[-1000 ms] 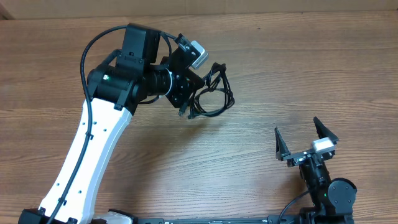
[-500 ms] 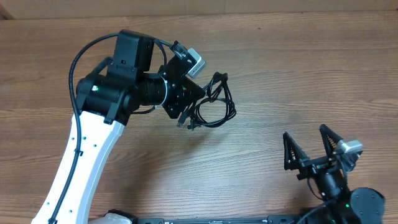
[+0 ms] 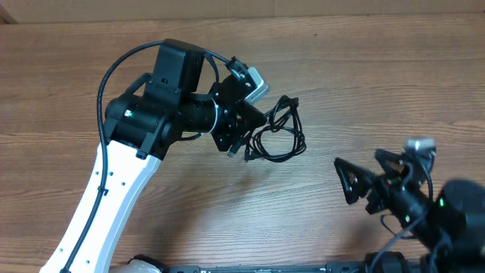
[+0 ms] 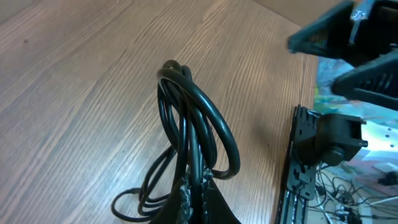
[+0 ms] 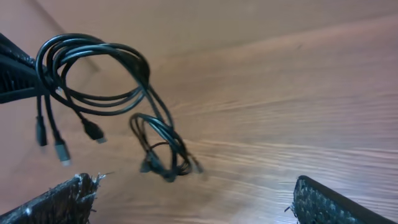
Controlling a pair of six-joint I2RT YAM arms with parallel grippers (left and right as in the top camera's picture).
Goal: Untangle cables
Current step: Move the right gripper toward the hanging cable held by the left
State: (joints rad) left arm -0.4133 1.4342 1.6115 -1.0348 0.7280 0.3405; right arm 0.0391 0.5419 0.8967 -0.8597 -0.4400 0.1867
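1. The cables (image 4: 186, 118) form one bunch of thin black loops, pinched at one side by the left gripper (image 3: 244, 145) and fanning out away from it.
2. In the right wrist view, three small plug ends (image 5: 62, 152) dangle just below the left gripper. A smaller, blurred coil hangs lower, farther from that gripper. I cannot tell whether this coil touches the surface.
3. The worktop (image 3: 379, 76) is brown wood-grain laminate, with its streaks running across the overhead view. The bunch throws a faint shadow on it just beneath the left gripper.
4. A plain tan strip (image 3: 227, 7) borders the worktop along its far edge, beyond the left gripper. In the left wrist view a black rail (image 4: 305, 155) lines the near edge, with loose wires and clutter past it.
5. The left gripper's jaws are closed tight on the cables where the strands gather.
6. The right gripper (image 3: 370, 173) sits well apart from the left gripper, toward the near edge. Its jaws are spread wide, holding and touching nothing.
7. The whole bunch lies between the two grippers, attached to the left gripper and clear of the right one.
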